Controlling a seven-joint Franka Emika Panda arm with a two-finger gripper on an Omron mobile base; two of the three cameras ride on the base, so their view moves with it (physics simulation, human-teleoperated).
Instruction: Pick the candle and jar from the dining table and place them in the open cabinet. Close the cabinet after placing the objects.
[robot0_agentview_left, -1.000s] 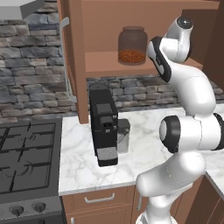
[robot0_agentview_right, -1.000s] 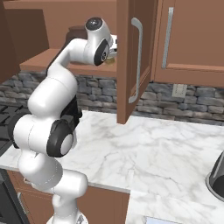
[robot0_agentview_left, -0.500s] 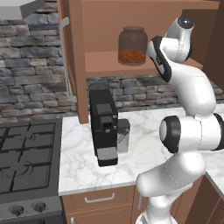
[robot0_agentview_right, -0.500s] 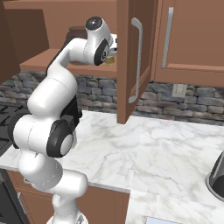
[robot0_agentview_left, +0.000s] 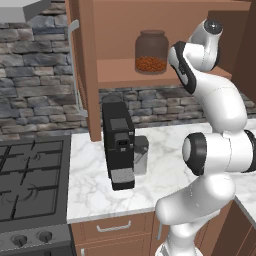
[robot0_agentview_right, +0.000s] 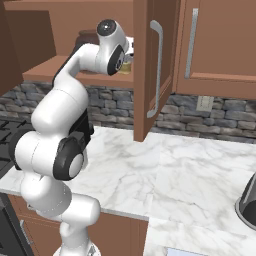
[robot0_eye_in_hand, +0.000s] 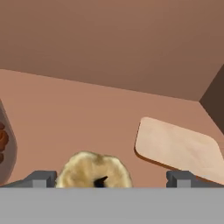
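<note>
Jar (robot0_agentview_left: 151, 52) sits on the open cabinet (robot0_agentview_left: 125, 75) shelf in the left base view, arm reaching in beside it. Right base view: cabinet door stands open, wrist just inside the opening. Hand view: gripper (robot0_eye_in_hand: 112, 179) jaws wide apart, candle (robot0_eye_in_hand: 93, 170) on the shelf between the fingertips (robot0_eye_in_hand: 41, 178), ungripped; a pale board (robot0_eye_in_hand: 177, 149) lies nearby.

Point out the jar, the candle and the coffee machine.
jar (robot0_agentview_left: 151, 54): left base view, on its glass body, on the cabinet shelf.
candle (robot0_eye_in_hand: 93, 170): hand view, on its tan top, between the pincer tips.
coffee machine (robot0_agentview_left: 118, 143): left base view, on its black front.
</note>
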